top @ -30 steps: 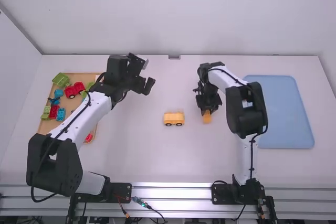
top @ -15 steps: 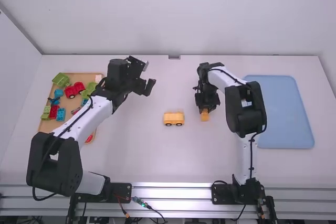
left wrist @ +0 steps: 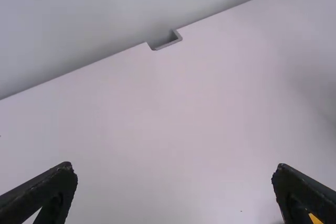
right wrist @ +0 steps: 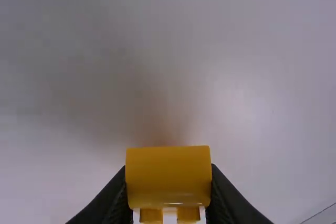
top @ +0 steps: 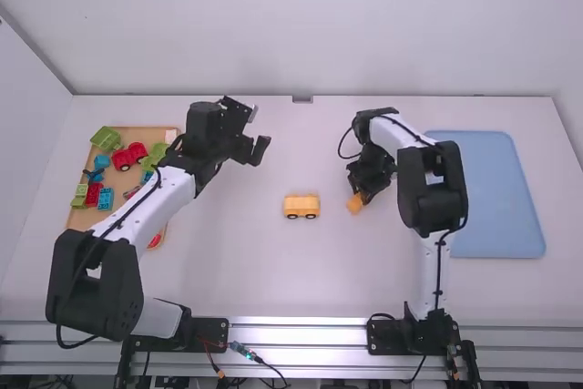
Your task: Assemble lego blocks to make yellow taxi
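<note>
My left gripper is hanging wide open over the table, gripping nothing; with my right gripper I'm clamping a yellow block between its closed-in fingers, while the yellow wheeled piece is sitting mid-table, between the arms.

The left arm is slanted from the lower left of the frame toward the upper middle, its black elbow bent low. The left gripper is held above the surface, its fingers spread wide apart. The right arm is raised from the lower right, then folded up and leftward — the right gripper is angled down right of centre, its fingers clamped in a grip.
</note>
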